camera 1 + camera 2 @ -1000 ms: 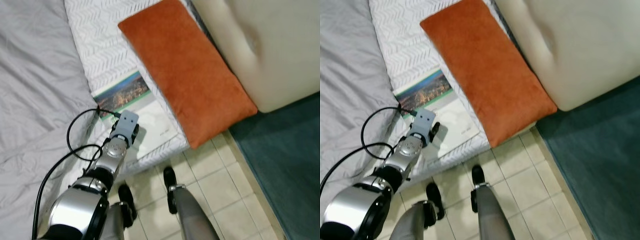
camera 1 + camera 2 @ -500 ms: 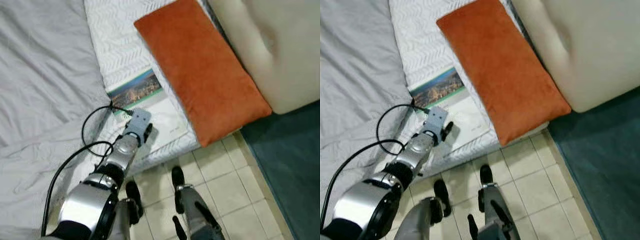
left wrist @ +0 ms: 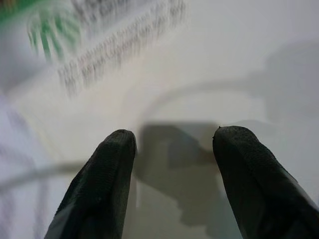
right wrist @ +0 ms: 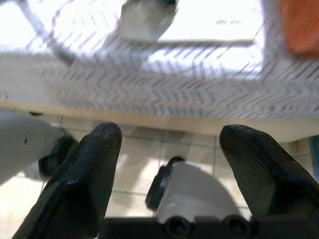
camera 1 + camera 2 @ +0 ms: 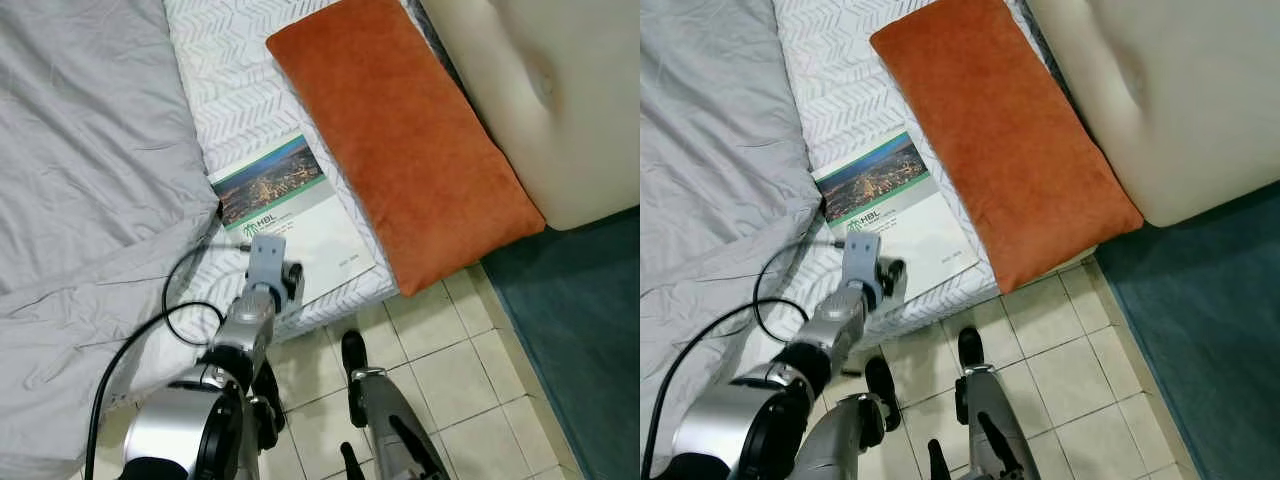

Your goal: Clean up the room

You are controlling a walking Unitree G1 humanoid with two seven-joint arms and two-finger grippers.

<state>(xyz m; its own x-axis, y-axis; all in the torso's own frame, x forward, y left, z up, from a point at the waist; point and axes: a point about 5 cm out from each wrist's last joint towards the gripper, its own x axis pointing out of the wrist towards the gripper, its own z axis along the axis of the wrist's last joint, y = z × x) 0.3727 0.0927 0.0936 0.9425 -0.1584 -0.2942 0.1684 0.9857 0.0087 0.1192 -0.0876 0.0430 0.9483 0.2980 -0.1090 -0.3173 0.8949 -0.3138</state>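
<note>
compared with half a second earlier, the left end effector (image 3: 169, 164) is seen drawn back toward the near edge of the bed (image 5: 90, 150), and the printed title band of the booklet (image 5: 300, 215), formerly covered by the wrist, is now exposed. the camera has also shifted, so part of this change is apparent only. it is judged that the approach is being reset and that no grasp has yet been made.

the left end effector is held spread, its two black fingers (image 3: 99, 184) apart just above the white lower part of the booklet cover, with nothing pinched between them. the right end effector (image 4: 169, 174) is likewise spread and empty, hanging over the tiled floor (image 5: 450, 350) beside the mattress edge.

the booklet lies flat on the patterned mattress, between the grey sheet (image 5: 80, 200) and the orange cushion (image 5: 400, 140), just beside both. its long axis runs diagonally, the photo end pointing away from the robot and the plain white end toward the near mattress corner.
</note>
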